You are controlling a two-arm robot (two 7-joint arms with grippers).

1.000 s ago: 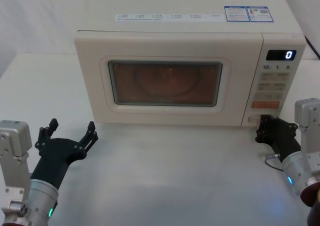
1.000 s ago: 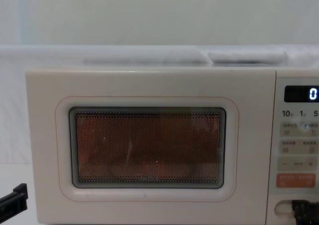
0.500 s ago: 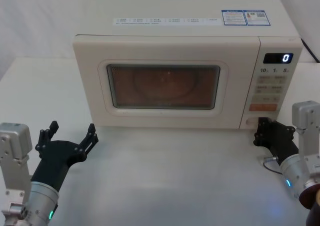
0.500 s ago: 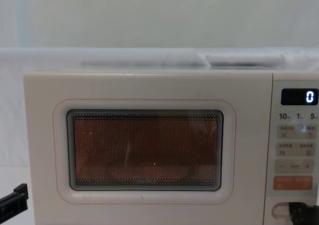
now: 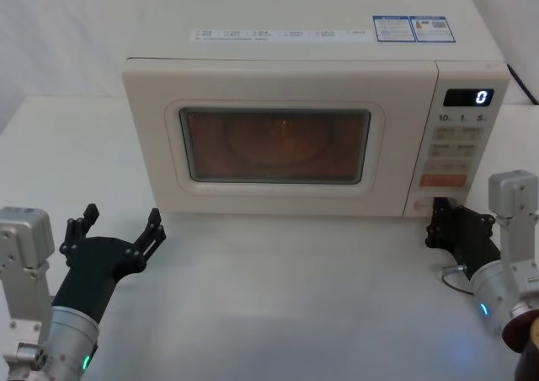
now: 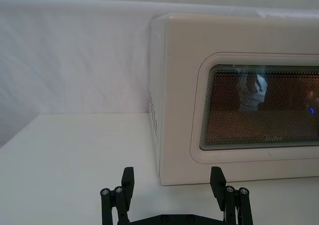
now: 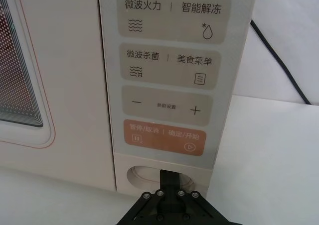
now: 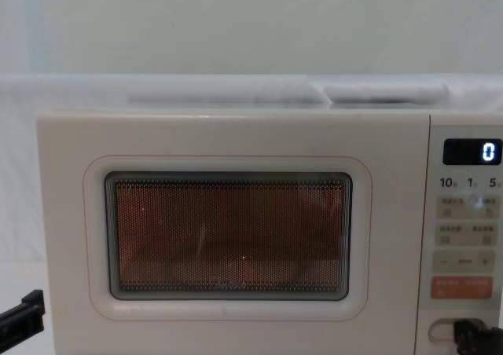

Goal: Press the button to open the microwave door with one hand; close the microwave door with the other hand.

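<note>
**Right gripper at the door-release button**

Right gripper (image 7: 171,181), fingers pressed together into one tip, touching the button (image 7: 144,175) at the control panel's (image 7: 167,75) foot, presumably for a narrow push. Left gripper (image 5: 118,231) spread, waiting before the microwave door (image 5: 278,141), shut, facing the robot, long axis horizontal.

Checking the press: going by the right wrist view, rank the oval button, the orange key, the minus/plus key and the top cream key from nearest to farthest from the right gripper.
1. The button, at the right gripper tip, bottom of the panel.
2. The orange key, just above it.
3. The minus/plus key, next up.
4. The top cream key, farthest, highest on the panel.
</note>
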